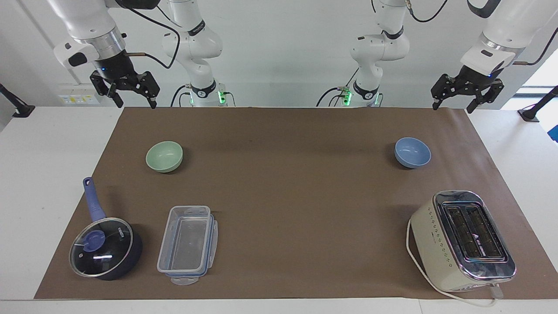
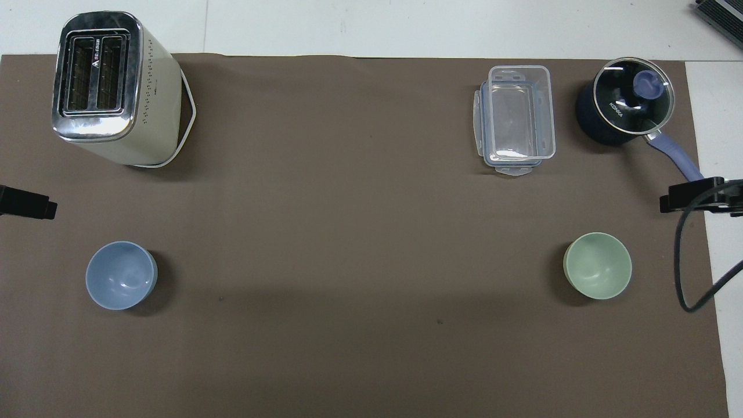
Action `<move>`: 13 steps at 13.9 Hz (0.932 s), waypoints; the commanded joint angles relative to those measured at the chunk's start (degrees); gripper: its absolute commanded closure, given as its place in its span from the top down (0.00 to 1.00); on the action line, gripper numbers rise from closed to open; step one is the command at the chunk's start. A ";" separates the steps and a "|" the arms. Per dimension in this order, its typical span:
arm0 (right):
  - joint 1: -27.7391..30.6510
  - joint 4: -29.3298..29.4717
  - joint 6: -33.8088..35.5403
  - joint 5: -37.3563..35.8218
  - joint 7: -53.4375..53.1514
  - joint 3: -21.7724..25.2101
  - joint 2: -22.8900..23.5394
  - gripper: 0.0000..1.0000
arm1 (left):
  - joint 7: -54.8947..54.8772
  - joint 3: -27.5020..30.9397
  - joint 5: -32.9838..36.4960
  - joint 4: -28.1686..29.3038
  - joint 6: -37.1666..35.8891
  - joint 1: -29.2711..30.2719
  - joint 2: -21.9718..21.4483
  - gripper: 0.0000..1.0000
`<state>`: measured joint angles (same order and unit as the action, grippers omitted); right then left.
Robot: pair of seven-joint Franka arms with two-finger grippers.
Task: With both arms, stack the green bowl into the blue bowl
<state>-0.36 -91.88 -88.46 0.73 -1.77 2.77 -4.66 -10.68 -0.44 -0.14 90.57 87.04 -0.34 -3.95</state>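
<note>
The pale green bowl [image 1: 164, 156] [image 2: 598, 265] stands upright on the brown mat toward the right arm's end of the table. The light blue bowl [image 1: 412, 152] [image 2: 121, 275] stands upright toward the left arm's end, about as near to the robots as the green one. Both bowls hold nothing. My right gripper [image 1: 135, 104] hangs open and empty in the air over the mat's right side, apart from the green bowl. My left gripper [image 1: 453, 107] hangs open and empty over the mat's left side, apart from the blue bowl.
A cream toaster [image 1: 462, 240] [image 2: 110, 93] with its cord stands farther from the robots than the blue bowl. A clear plastic container [image 1: 188, 244] [image 2: 516, 119] and a lidded dark blue saucepan [image 1: 104, 248] [image 2: 627, 107] sit farther out than the green bowl. Bare mat [image 1: 287, 196] lies between the bowls.
</note>
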 commanded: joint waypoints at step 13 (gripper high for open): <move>0.88 -2.43 -2.95 -0.38 1.33 -0.22 -1.14 1.00 | 0.22 -0.26 -0.21 1.72 -0.12 0.51 -1.50 1.00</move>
<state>-0.23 -92.34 -90.24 0.72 -1.77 2.83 -4.63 -10.70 -0.45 -0.14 90.57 87.03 -0.34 -3.95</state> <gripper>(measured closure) 0.000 0.000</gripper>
